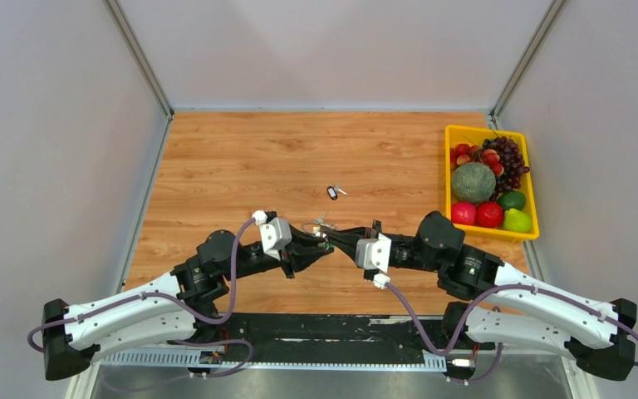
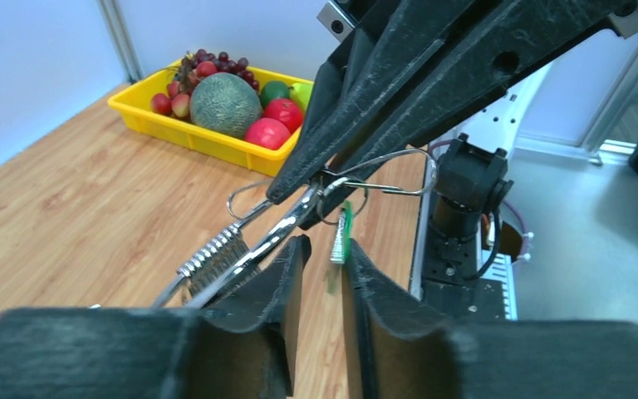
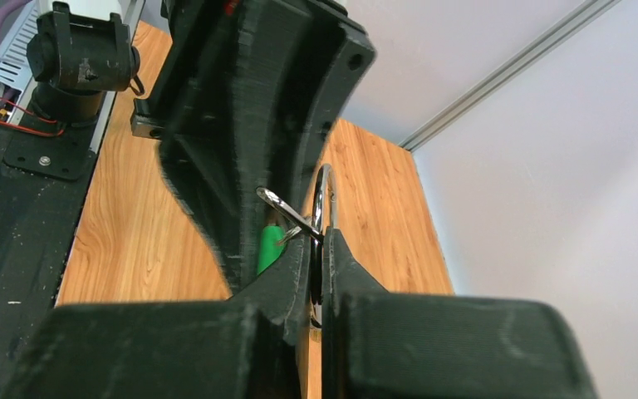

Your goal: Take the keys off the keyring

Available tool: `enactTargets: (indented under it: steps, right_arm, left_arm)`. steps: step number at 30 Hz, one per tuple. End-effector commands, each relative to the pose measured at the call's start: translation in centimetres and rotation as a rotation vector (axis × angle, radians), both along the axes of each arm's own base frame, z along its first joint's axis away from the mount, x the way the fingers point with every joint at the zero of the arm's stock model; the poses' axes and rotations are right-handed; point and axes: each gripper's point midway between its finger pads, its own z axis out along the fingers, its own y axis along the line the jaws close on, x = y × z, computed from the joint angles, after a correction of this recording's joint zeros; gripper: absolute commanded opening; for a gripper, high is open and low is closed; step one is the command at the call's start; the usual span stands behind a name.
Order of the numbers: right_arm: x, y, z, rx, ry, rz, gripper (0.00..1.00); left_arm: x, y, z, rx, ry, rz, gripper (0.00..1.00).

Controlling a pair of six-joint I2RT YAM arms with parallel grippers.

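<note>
Because the keyring (image 3: 326, 191) is only thin wire and needs a steady anchor while a key is worked off, the right gripper (image 3: 322, 243) is pinched fully closed on it. It holds it up off the tabletop (image 1: 241, 158), midway between the two arms. One key's green tag (image 2: 342, 234) dangles edge-on between the fingers of the left gripper (image 2: 326, 249). Its jaws stand narrowly apart either side of the tag, and a sliver of space shows beside one pad, so I judge it not clamped. A black-tagged key (image 1: 332, 193) lies apart on the tabletop beyond, already off.
</note>
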Motion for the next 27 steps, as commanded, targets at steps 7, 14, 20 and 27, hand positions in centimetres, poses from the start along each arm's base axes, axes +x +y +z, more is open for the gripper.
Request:
enactTargets:
  steps: [7, 14, 20, 27]
  right_arm:
    - [3.0, -0.7, -0.3, 0.067, 0.174, -0.213, 0.00]
    - [3.4, -1.2, -4.3, 0.027, 0.282, -0.275, 0.00]
    - [2.3, -1.1, -5.5, 0.025, 0.335, -0.229, 0.00]
    - [1.2, -1.1, -6.2, 0.086, 0.402, -0.184, 0.39]
  left_arm:
    - [-0.4, 0.9, 3.6, -0.062, -0.010, 0.002, 0.00]
    - [-1.2, 2.6, 2.7, 0.053, 0.096, 0.010, 0.00]
    - [-0.7, 3.8, 2.3, 0.196, 0.125, 0.065, 0.00]
    - [-0.4, 3.2, 2.6, 0.369, 0.134, 0.047, 0.00]
